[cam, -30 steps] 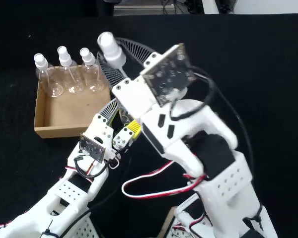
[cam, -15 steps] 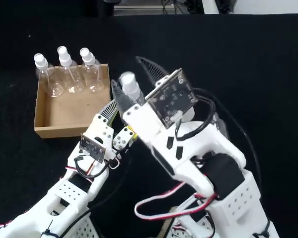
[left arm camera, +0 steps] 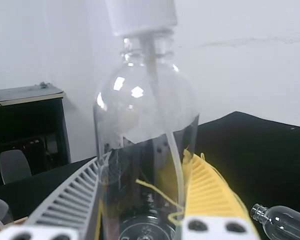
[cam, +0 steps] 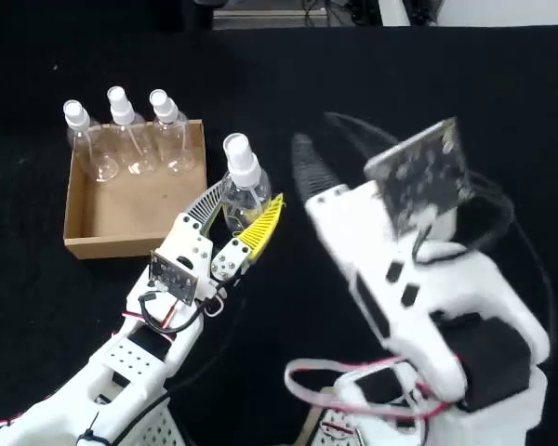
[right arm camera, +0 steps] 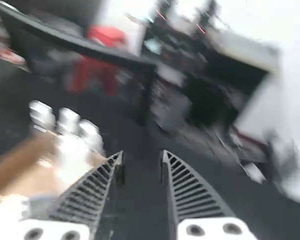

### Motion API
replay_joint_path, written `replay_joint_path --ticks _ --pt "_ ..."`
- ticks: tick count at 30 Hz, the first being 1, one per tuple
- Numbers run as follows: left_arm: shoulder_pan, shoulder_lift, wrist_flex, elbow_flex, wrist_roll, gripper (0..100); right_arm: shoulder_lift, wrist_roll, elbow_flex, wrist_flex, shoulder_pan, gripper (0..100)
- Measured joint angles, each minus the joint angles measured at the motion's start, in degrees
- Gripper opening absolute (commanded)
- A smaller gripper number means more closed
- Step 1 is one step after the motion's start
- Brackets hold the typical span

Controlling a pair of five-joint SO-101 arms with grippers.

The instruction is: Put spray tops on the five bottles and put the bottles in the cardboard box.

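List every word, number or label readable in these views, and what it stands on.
None can be read.
The cardboard box, the bottle in the left gripper and the three bottles in the box show no print.
Marks on the wrist camera boards are too small to read.

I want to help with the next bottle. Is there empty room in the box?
Yes. The cardboard box has bare floor between its near wall and the three bottles along its far wall. It is crowded beside the box's right wall, where the left gripper holds a bottle, with the right gripper close by.
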State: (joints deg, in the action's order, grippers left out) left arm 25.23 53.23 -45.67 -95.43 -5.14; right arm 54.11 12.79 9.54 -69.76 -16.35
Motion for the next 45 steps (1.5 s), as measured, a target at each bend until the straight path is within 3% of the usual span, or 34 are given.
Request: replay_joint_path --ticks 6,10,16,29,39,45 --pt "0.0 0.0 0.0 0.0 0.0 3 -0.3 0.0 15.5 0.4 16.9 8.5" --pt "-0.1 0.0 0.0 0.0 0.0 3 -0.3 -0.1 29.9 7.2 22.0 8.5" --pt "-0.1 0.0 0.0 0.0 0.0 3 -0.3 -0.1 49.0 22.1 22.4 8.5" --pt "-0.1 0.0 0.0 0.0 0.0 3 -0.3 -7.5 70.0 42.3 21.5 8.3" --pt "-0.1 0.0 0.0 0.0 0.0 3 -0.3 -7.8 72.4 45.0 15.1 8.2" --pt "-0.1 0.0 0.0 0.0 0.0 3 -0.3 -7.8 72.4 45.0 14.9 8.2"
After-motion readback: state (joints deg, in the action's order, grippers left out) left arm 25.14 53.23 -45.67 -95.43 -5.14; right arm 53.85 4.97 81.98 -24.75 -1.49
